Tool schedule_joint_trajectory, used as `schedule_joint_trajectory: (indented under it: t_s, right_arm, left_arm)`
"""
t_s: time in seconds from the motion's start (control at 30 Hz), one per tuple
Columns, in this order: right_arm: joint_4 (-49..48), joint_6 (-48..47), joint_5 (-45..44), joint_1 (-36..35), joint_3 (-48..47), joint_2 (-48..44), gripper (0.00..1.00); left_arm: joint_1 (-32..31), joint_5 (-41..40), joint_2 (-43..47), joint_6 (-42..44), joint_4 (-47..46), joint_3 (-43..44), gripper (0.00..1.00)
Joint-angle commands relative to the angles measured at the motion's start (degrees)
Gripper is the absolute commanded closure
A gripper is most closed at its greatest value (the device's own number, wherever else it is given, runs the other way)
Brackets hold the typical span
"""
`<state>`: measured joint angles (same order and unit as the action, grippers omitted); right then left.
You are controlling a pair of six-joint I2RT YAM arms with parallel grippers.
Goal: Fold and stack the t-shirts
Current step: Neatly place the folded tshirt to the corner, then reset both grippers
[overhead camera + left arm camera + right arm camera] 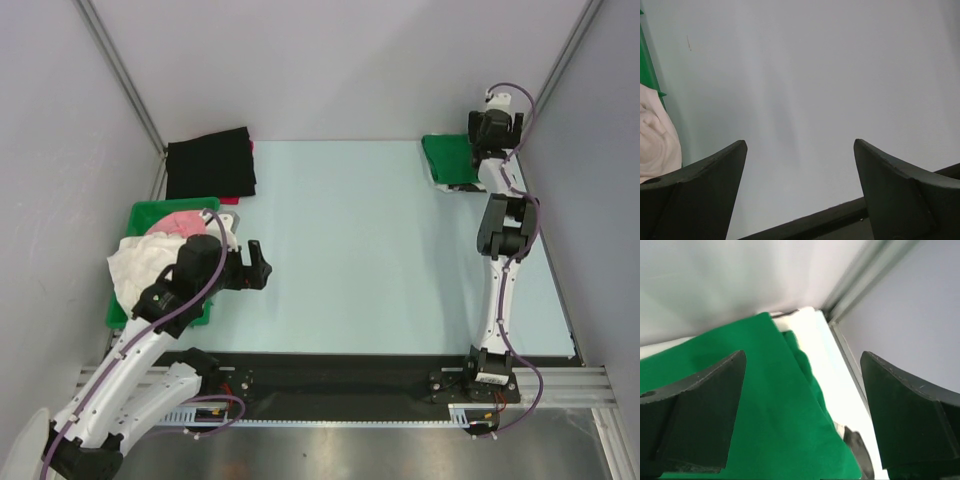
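A folded bright green t-shirt (446, 158) lies in the far right corner of the table. My right gripper (802, 354) hangs just over it, jaws wide apart, with the green cloth (765, 405) and the white cloth under it below and nothing between the fingers. A sliver of grey and black cloth (858, 450) peeks out under the shirt's near edge. A crumpled white t-shirt (140, 265) spills over the green bin (150, 210) at the left. My left gripper (258, 262) is open just right of that bin, above bare table (800, 75), with the white cloth (655, 145) at its left edge.
A pink cloth (180, 222) lies in the bin behind the white shirt. A folded black cloth (210, 165) on something red sits at the back left corner. Walls and metal posts close in the table at the back and on both sides.
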<state>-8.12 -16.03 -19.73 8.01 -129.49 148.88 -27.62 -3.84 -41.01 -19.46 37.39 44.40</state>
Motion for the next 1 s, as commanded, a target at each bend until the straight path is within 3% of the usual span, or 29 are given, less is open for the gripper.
schedule_joint_trajectory:
  t_s: [0.0,0.27,0.43,0.53,0.63,0.77,0.8,0.97]
  right_arm:
    - [-8.3,5.2,-9.7,-1.2,2.3,-4.0,0.0]
    - [-7.7,14.1,-13.2,-4.3,19.8,-26.2,0.0]
    - [9.9,30.8,-1.7,-7.7,28.0,-43.3,0.0]
    - [15.8,37.6,-0.9,-13.7,38.7,-53.6,0.0]
    - [15.6,37.8,-6.4,-26.1,52.6,-63.1,0.0]
    - [15.9,45.1,-11.2,-43.7,66.4,-71.5,0.0]
    - [13.7,46.1,-15.2,-52.1,69.7,-72.8,0.0]
    - [-2.9,45.5,-27.9,-70.7,88.8,-74.1,0.0]
  left_arm:
    - [0.2,0.1,0.8,0.2,-1.9,0.1,0.07]
    - [0.1,0.3,2.8,0.2,-1.8,0.1,0.06]
    - [0.2,0.3,3.1,0.2,-1.8,0.2,0.06]
    - [0.2,0.3,4.1,0.2,-1.8,0.2,0.05]
    - [0.2,0.2,5.2,0.3,-1.9,0.2,0.05]
    - [0.5,1.5,6.3,0.7,-2.1,0.4,0.04]
    - [0.8,2.1,6.7,1.1,-2.2,0.4,0.03]
    - [1.3,0.7,10.3,1.3,-2.6,0.0,0.0]
